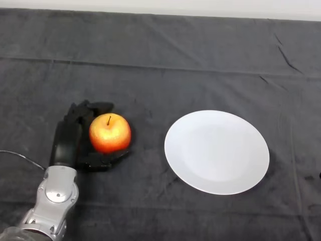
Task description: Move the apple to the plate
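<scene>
A red and yellow apple [110, 133] with a short stem stands upright on the dark cloth at the centre left. My left hand [68, 139] wraps it from the left, fingers curled over its far side and thumb under its near side. The white plate [216, 151] lies bare to the right, a short gap away from the apple.
The dark cloth [165, 65] covers the whole table, with creases running across the far side. The table's far edge meets a pale wall at the top of the view.
</scene>
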